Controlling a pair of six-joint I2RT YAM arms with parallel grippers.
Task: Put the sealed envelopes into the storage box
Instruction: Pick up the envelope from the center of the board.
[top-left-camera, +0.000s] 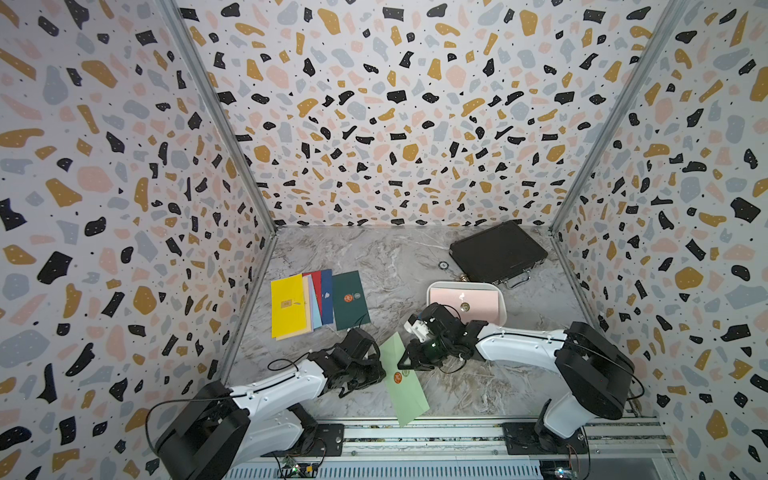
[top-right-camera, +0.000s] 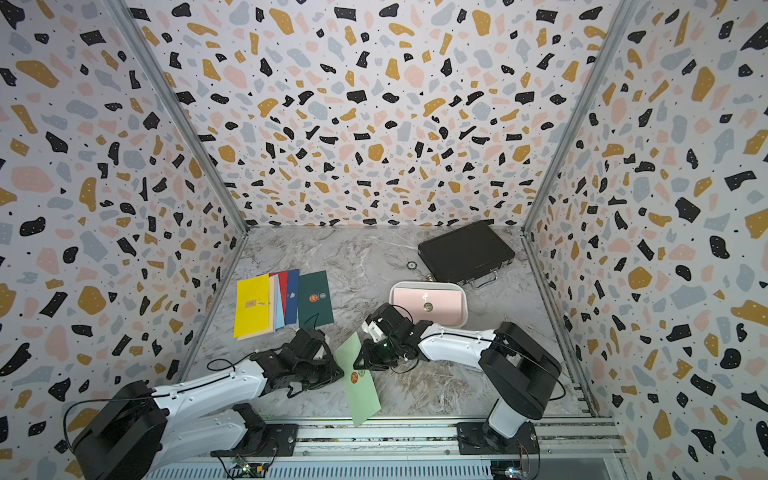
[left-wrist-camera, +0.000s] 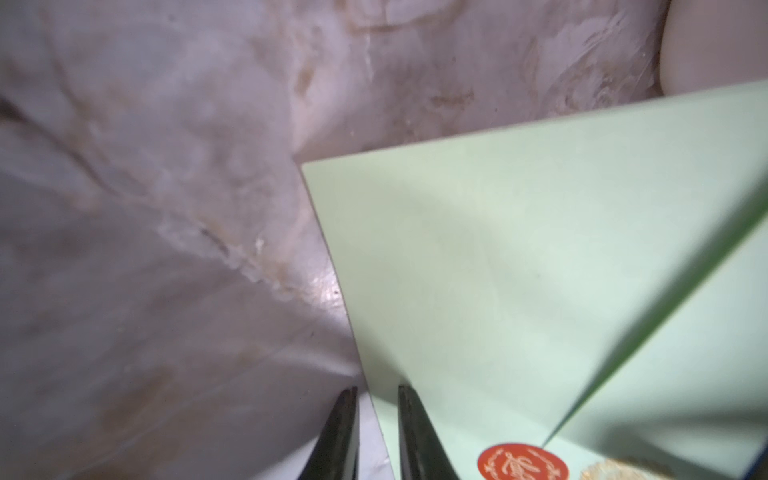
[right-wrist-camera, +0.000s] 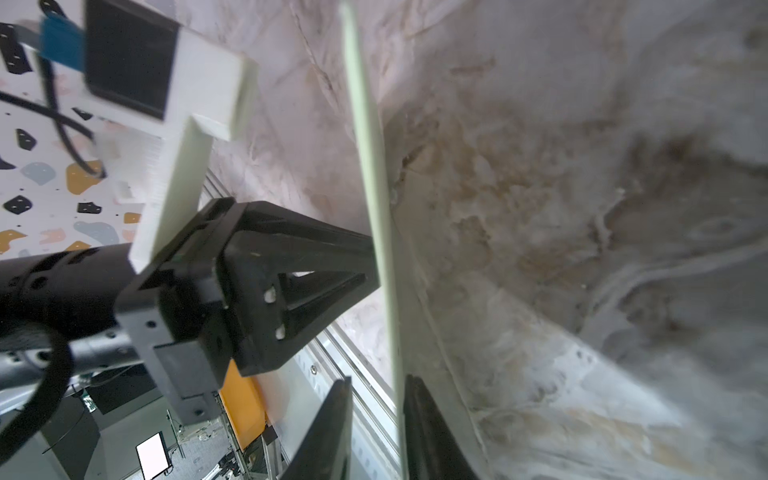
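Though right arm (top-left-camera: 519, 345) before storage box (top-left-camera: 465, 286), black briefcase (top-left-camera: 496, 251) just behind.

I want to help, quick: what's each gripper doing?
Left gripper: part open around the edge of the light green envelope.
Right gripper: open, jaws straddling the same envelope's edge.

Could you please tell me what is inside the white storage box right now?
A pink envelope with a round seal lies flat inside the storage box. Anything beneath it is covered.

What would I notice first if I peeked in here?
The light green envelope, front middle, its edge between the left gripper's parted fingers. Back left lies a colourful fan of envelopes, and a pink envelope sits in the white storage box on the right.
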